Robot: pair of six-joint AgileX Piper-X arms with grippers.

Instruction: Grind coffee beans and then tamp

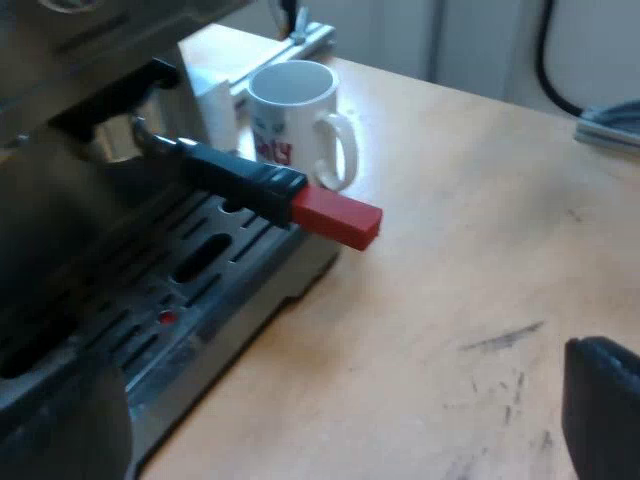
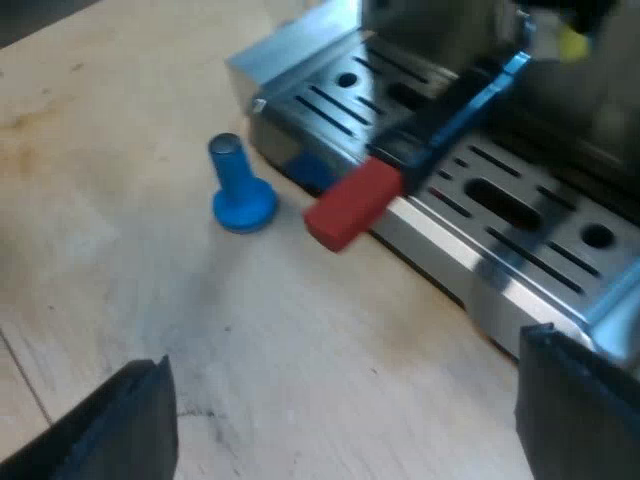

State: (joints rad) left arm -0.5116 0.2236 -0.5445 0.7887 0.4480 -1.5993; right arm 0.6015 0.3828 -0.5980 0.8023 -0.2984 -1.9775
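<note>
Black fingers (image 2: 105, 430) of the right gripper (image 2: 340, 425) were spread wide apart over the wooden table (image 2: 120, 120), with nothing between them. Beyond them, the blue tamper (image 2: 240, 190) stood upright on the table, near the red end of the holder (image 2: 352, 203) but not touching it. The holder was locked into the front of the espresso machine (image 2: 520, 250). The left gripper (image 1: 330, 430) was likewise spread and empty, beside the drip tray (image 1: 190, 270). A white mug (image 1: 295, 120) stood just beside the machine.
</note>
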